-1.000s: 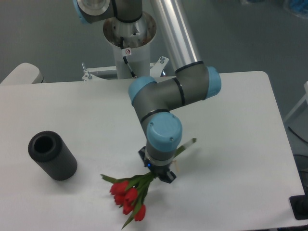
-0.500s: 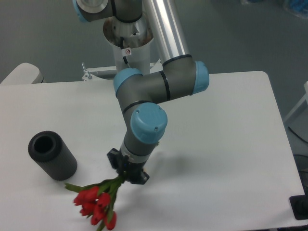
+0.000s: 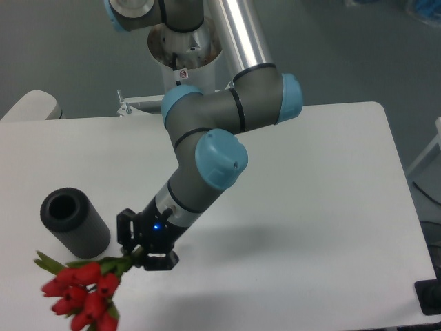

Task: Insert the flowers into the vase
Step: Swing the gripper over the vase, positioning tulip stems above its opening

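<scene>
White table (image 3: 324, 207) filling most of the view, grey floor beyond its far edge. Arm (image 3: 220, 117) reaching down from a silver base post at the far side, grey links with blue joint caps, forearm slanting toward the near left. Small round sticker on the base post, too small to read; no other writing legible. Blue light glowing on the wrist just above the fingers.

Vase (image 3: 74, 222), dark grey cylinder, standing on the left of the table, tilted in the view, round hole facing up and open. Just to its right, gripper (image 3: 141, 254), black, pinching the flowers (image 3: 83, 298) at the stems, fingers pressed together on the green bunch where the leaves begin. Red buds hanging down to the near left of the fingers, close to the near edge of the table, one green leaf pointing left below the base of the vase. Flowers outside the vase, nearer than it and just beside its lower side; touching or apart cannot be told.

Compared with half a second ago: gripper and bunch shifted farther left, now close beside the vase; forearm leaning more steeply leftward; vase in the same spot.
</scene>
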Robot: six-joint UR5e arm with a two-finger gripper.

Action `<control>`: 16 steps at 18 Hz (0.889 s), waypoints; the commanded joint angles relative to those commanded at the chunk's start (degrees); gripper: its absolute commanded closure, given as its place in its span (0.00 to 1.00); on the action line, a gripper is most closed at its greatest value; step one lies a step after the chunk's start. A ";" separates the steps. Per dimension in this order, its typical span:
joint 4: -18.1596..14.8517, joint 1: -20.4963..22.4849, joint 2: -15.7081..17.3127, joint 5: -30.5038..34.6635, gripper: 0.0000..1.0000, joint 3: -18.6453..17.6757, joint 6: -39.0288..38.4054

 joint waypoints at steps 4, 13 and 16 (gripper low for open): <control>6.58 -0.09 1.05 -3.99 0.99 0.00 -3.95; 8.53 -0.61 4.75 -18.66 0.96 -1.93 -4.14; 10.02 -0.97 5.63 -20.07 0.95 -4.74 -3.44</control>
